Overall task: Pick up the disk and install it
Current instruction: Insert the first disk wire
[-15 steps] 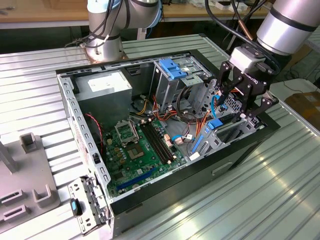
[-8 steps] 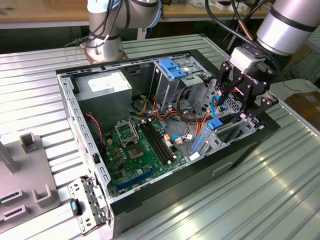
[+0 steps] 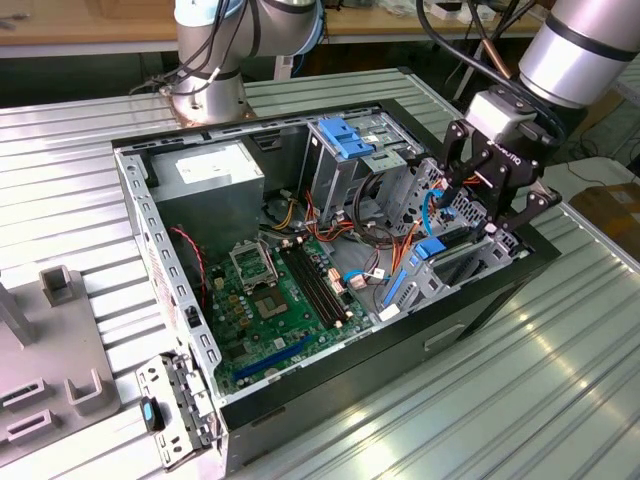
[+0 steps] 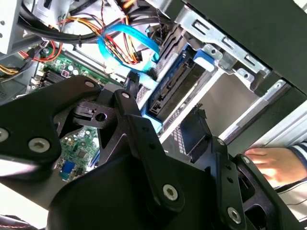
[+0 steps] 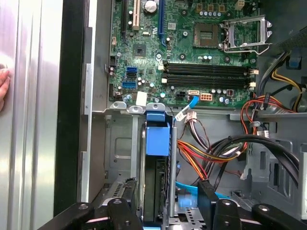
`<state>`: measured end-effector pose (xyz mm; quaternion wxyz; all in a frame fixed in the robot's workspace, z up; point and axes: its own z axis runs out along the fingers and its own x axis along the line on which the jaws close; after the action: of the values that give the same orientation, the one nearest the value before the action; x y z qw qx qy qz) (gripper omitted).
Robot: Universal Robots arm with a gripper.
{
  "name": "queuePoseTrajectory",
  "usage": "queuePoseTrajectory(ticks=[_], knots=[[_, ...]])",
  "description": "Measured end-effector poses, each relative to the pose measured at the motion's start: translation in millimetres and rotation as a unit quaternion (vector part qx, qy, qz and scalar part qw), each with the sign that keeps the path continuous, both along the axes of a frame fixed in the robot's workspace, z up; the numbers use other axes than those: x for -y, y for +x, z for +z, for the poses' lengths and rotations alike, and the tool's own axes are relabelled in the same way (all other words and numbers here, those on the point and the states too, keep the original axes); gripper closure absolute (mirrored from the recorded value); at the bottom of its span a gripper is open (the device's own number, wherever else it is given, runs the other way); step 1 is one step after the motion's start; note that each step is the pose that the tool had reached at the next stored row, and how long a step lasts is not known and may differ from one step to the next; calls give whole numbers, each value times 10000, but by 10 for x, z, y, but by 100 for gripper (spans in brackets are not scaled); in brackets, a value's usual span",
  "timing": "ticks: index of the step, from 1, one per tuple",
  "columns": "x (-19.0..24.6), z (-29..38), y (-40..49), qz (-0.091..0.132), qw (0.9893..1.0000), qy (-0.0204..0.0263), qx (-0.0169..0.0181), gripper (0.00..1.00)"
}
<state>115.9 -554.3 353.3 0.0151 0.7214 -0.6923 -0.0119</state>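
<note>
The disk stands on edge in the drive bay at the front of the open computer case, its blue carrier tab facing up. In the exterior view the disk sits at the case's right end, directly under my gripper. My gripper is open, with one black finger on each side of the disk and a visible gap on one side. In the second wrist view the disk lies in its slot between the spread fingers.
A green motherboard fills the case floor, with a power supply behind it. Orange, red and blue cables run beside the bay. A ribbed blue bracket tops the rear cage. A person's hand rests outside the case wall.
</note>
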Motion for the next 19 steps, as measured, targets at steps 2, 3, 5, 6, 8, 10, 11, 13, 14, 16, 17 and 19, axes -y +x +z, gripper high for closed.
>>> queuePoseTrajectory(ticks=[2,3,5,6,8,10,11,13,14,16,17,19], knots=[[-6,4,1,1,10000,1,0,38],[-7,7,4,3,10000,4,0,38],[-8,10,33,2,10000,7,0,38],[-8,9,38,3,10000,8,0,38],[-7,7,46,2,10000,10,0,38],[-8,6,48,4,10000,51,0,38],[-7,7,48,4,10000,60,0,38],[-8,7,47,4,9995,307,0,38],[-8,7,48,4,9995,307,0,38],[-7,7,47,4,9995,306,0,38],[-7,7,48,4,9995,306,0,39],[-7,7,48,4,9995,306,0,53]])
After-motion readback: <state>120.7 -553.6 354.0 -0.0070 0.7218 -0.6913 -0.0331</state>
